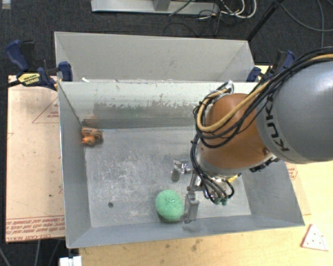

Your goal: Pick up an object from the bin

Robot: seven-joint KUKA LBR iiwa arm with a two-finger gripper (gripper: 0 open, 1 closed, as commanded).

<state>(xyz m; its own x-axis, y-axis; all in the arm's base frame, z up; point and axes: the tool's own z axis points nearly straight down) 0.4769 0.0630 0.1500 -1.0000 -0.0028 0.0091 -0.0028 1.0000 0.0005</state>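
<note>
Approach step, nothing gripped yet: the gripper (185,188) hangs low over the scuffed grey metal bin (127,170), near its front wall, its two slim metal fingers apart. A round, fuzzy-looking green ball (170,205) lies just beside the nearer finger, not between them. Next, I judge, the fingers must straddle it, then close. A small orange-brown lump (91,138) sits by the far left corner
</note>
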